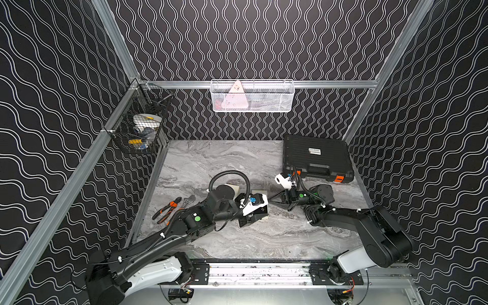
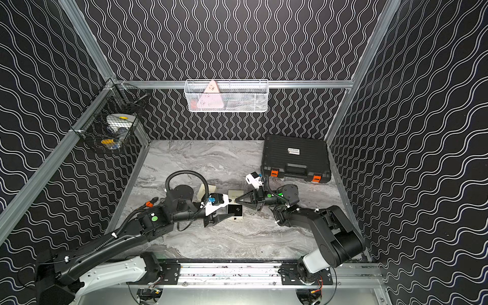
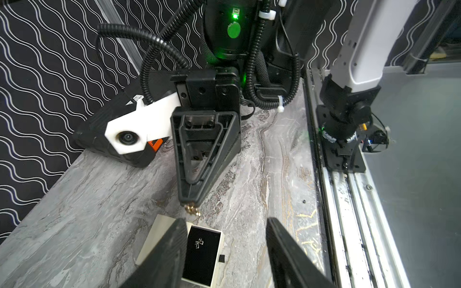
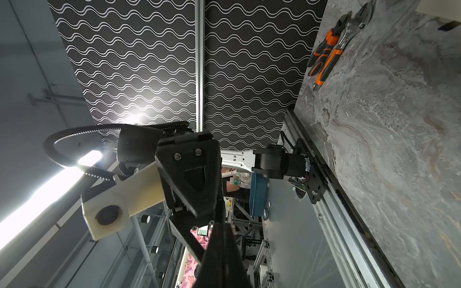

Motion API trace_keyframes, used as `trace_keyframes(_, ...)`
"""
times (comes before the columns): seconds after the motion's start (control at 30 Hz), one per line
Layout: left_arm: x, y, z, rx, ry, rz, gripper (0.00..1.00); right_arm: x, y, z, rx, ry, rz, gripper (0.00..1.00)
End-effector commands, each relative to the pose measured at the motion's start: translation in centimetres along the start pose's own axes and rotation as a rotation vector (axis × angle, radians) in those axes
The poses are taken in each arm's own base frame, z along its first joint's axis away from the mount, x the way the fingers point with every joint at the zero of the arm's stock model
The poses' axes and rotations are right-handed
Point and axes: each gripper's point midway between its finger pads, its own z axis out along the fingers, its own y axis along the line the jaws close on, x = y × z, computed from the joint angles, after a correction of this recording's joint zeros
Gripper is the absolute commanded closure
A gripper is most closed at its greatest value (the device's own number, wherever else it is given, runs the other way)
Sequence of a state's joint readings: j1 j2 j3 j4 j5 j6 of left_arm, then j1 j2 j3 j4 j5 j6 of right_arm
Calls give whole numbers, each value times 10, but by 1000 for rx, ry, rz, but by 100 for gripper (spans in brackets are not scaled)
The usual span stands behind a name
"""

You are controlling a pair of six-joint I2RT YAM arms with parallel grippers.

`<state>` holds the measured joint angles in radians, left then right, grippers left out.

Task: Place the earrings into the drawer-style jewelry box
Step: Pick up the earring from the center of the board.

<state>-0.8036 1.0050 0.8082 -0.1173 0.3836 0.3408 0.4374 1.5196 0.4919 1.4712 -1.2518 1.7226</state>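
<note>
The drawer-style jewelry box [image 3: 159, 232] is a cream sleeve with its black-lined drawer [image 3: 202, 259] pulled out on the marble table; in a top view the drawer [image 2: 235, 211] lies between the two arms. One small earring [image 3: 199, 243] lies on the black lining. My right gripper [image 3: 188, 203] points sideways just beyond the box, shut on a gold earring [image 3: 192, 209] that hangs at its tips. My left gripper [image 3: 226, 222] hovers over the drawer's near end, open, with nothing between its fingers. In both top views the right gripper's tip [image 1: 269, 201] [image 2: 237, 200] is close to the sleeve.
A second cream box [image 2: 204, 189] sits behind my left wrist. A black tool case [image 1: 317, 158] stands at the back right. Orange-handled pliers [image 1: 166, 210] and a wrench [image 1: 188, 200] lie at the left. A white basket [image 1: 252, 96] and a black basket [image 1: 140, 124] hang on the walls.
</note>
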Motion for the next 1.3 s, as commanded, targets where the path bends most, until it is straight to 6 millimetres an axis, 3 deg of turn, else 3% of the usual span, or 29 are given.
trace_keyframes(0.0,2,-22,-9,156,1,8,43,8,11,1,-11,52,-87,100)
trace_keyframes(0.43,-11,-18,-4,239,-30,-38,50,32,30,21,-41,162,-156,100)
trace_keyframes(0.6,-12,-11,-9,174,-34,-14,54,31,30,22,-42,163,-150,100)
trace_keyframes(0.77,-10,-6,-7,143,-27,-15,65,29,31,23,-46,155,-150,100)
trace_keyframes(1.27,-8,-1,-4,116,-34,-30,79,26,29,26,-47,151,-134,100)
